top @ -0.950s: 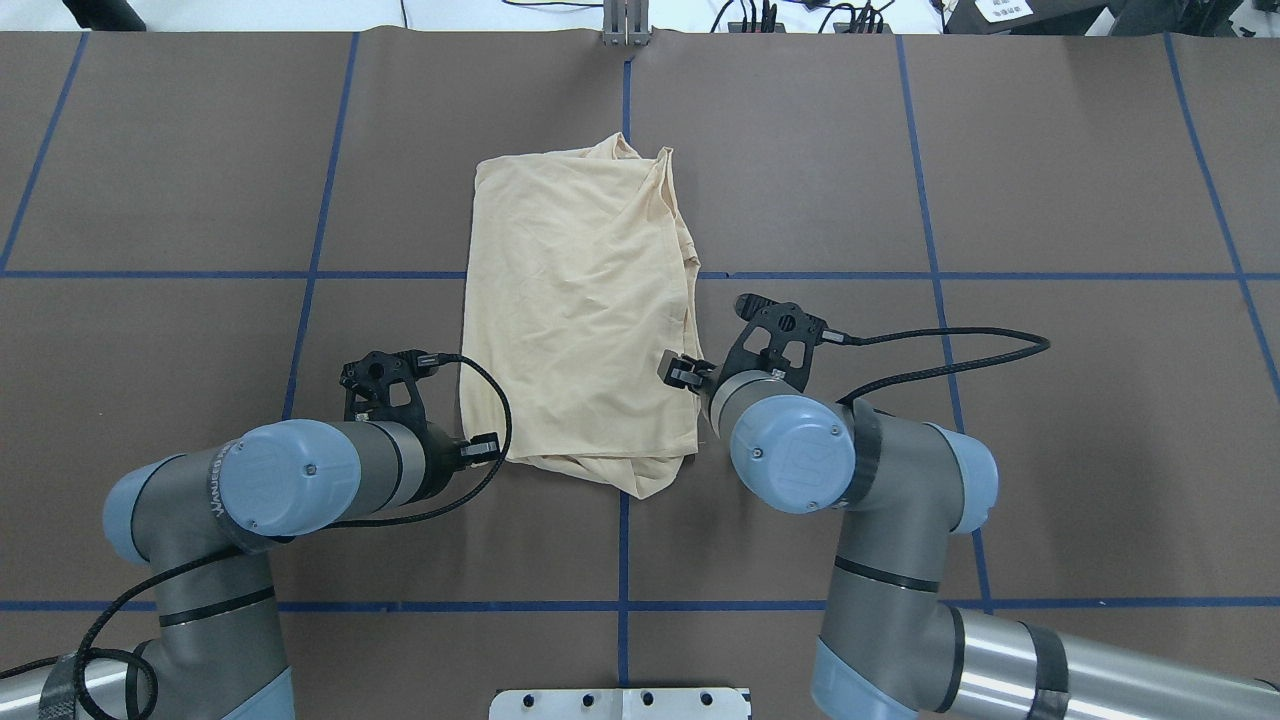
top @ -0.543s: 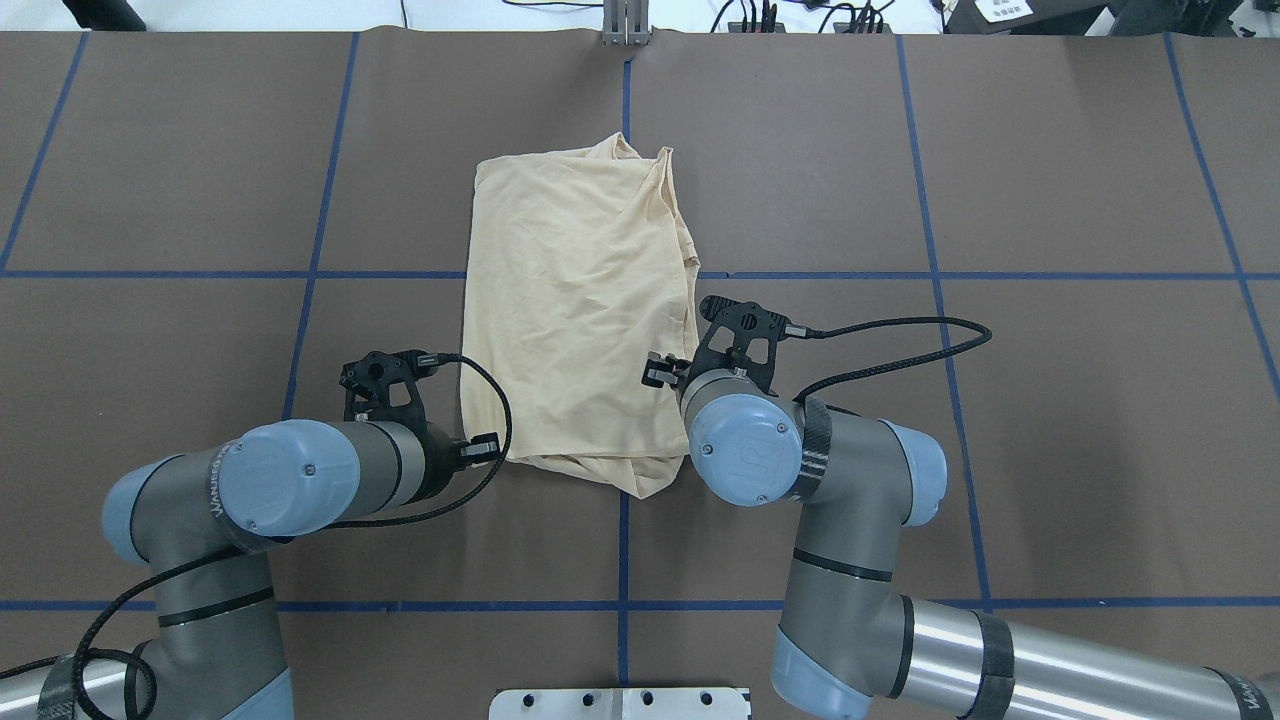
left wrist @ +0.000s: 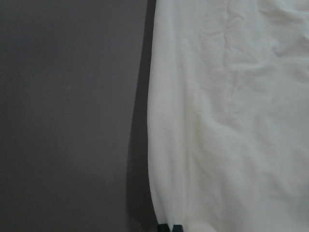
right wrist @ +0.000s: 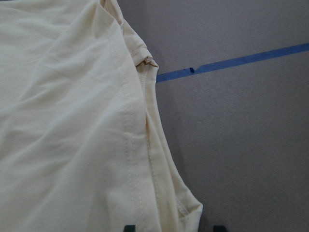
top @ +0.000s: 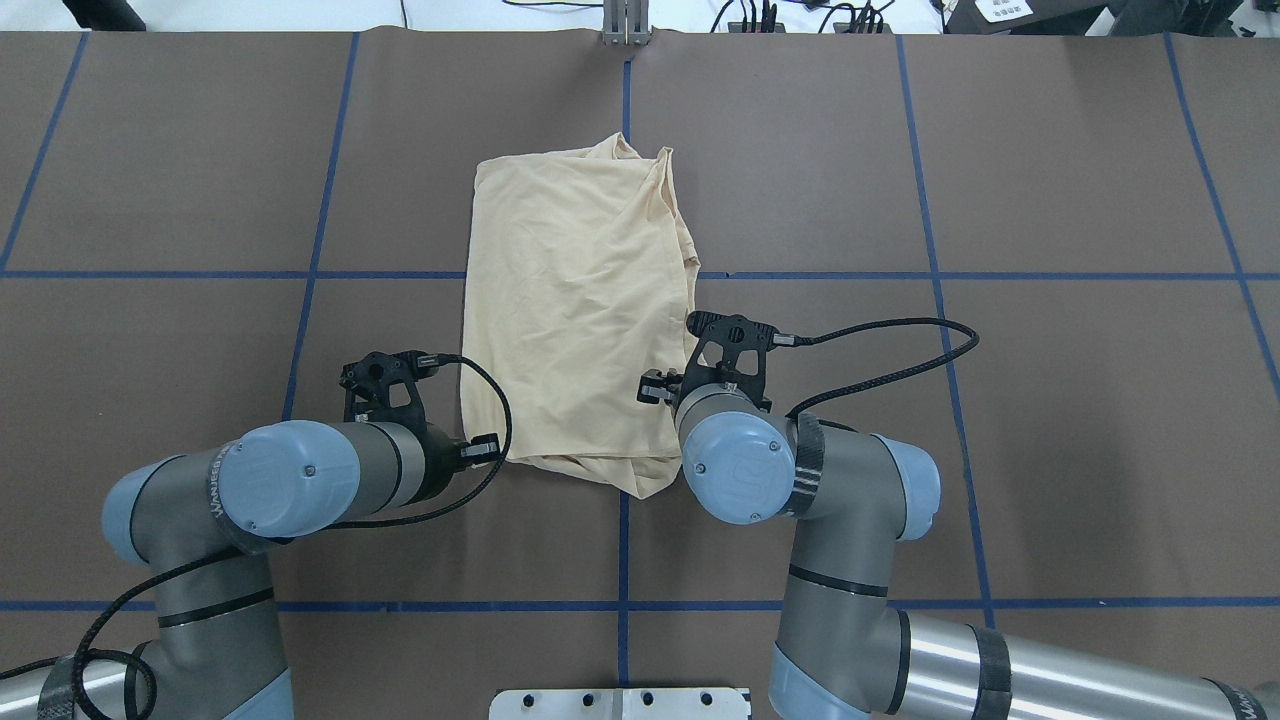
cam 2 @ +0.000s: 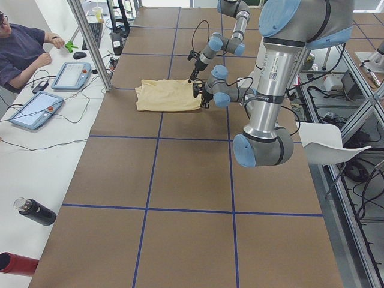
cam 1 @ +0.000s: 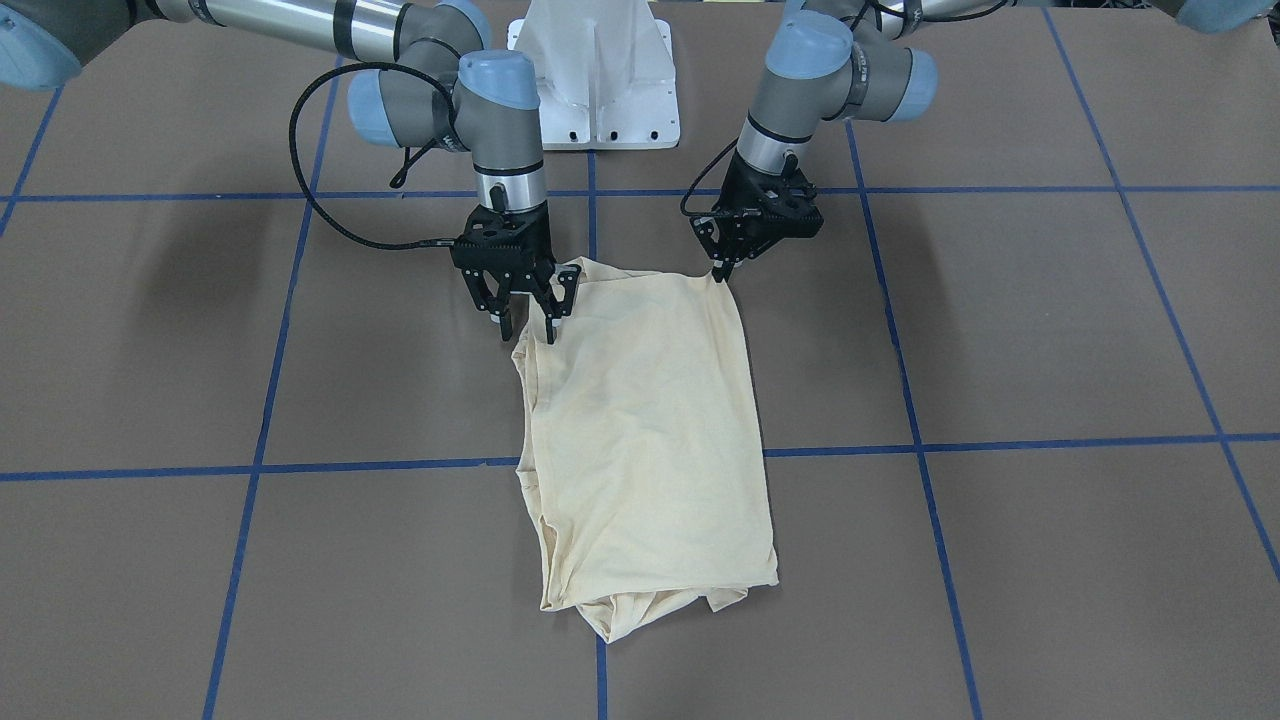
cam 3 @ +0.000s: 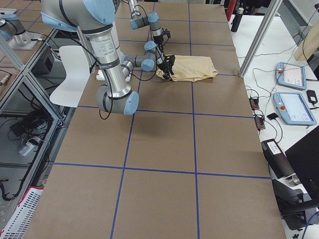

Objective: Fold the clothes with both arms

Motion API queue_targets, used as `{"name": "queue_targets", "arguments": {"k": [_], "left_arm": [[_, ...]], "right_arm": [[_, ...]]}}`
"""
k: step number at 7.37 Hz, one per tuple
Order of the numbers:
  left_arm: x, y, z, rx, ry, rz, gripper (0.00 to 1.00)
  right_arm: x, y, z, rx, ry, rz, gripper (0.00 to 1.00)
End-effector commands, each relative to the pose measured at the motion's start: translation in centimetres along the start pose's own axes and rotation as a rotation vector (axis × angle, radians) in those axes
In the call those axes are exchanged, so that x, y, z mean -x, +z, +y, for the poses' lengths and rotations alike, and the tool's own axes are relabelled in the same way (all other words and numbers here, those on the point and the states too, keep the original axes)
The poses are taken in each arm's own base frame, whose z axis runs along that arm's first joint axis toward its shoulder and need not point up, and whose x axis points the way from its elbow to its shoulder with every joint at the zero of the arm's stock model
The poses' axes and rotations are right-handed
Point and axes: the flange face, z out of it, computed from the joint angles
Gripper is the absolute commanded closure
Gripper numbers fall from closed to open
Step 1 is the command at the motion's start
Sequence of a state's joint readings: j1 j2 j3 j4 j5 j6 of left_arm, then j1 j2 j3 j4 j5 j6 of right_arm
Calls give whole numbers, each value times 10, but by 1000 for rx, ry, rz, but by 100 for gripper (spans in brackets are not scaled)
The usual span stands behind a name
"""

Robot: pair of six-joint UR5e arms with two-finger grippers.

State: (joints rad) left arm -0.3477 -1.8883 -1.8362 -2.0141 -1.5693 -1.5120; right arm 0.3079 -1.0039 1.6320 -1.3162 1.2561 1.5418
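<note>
T-shirt point(top: 575, 300): thin knit cloth, matt, pale cream-yellow, softly creased, with stitched seams along its edge. Table cover point(top: 1050, 150): brown, matt, smooth sheet, marked with blue tape lines point(top: 322, 200) laid flat. Left arm point(top: 390, 470) and right arm point(top: 1100, 680): silver-grey metal tubes, satin finish; joint caps light blue, smooth, plastic-looking, faintly glossy. Left gripper point(cam 1: 722, 266) and right gripper point(cam 1: 527, 328): matt black, plastic-looking. Cable point(top: 900, 340): black, braided texture. Base point(cam 1: 600, 70): white, smooth, painted metal
</note>
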Motion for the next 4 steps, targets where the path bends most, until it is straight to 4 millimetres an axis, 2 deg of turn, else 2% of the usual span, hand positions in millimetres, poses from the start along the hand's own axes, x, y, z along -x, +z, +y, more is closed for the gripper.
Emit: {"name": "queue_targets", "arguments": {"k": [1, 3, 4], "left_arm": [[0, 0, 0, 0, -1, 0, 100], [0, -1, 0, 1, -1, 2, 100], [-1, -1, 0, 1, -1, 3, 100]], "right_arm": [[-1, 1, 4, -1, -8, 2, 54], [2, -2, 2, -5, -8, -5, 77], [1, -1, 3, -5, -13, -2, 77]]}}
